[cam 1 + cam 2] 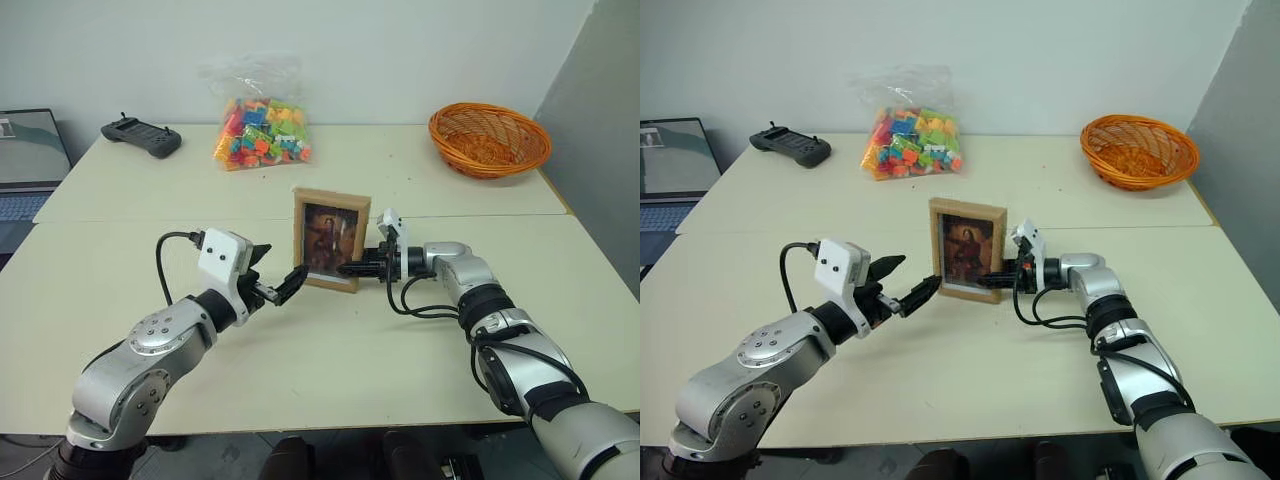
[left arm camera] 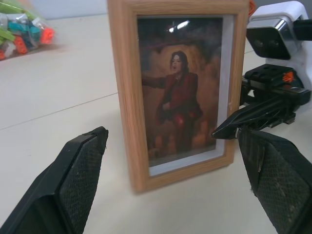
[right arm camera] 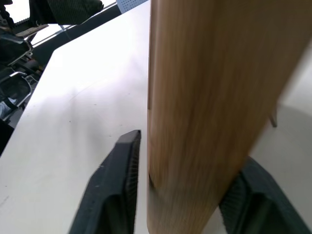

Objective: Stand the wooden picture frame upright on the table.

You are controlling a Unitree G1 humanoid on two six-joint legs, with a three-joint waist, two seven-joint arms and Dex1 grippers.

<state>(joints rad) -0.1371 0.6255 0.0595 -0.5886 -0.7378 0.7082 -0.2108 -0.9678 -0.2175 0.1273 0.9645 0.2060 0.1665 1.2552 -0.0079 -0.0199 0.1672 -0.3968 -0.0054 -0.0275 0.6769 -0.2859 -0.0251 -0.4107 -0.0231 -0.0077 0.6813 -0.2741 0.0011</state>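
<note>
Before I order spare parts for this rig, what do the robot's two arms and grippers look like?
Both arms have silver-grey metal shells with black joint bands. Each wrist carries a white boxy camera housing, and a loose black cable loops beside each forearm. The left gripper and right gripper each have two black, tapering fingers with finely textured inner pads. Small orange accents show on the right gripper's black body.

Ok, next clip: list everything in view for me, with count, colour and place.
wooden picture frame: one, light wood, upright at table centre
table: one, cream
bag of toy bricks: one, multicoloured, far side
wicker basket: one, orange, far right
handheld controller: one, black, far left
laptop: one, beyond the table's left edge
left tool: black fingers open, beside the frame's left edge
right tool: black fingers either side of the frame's right edge, a gap showing
</note>
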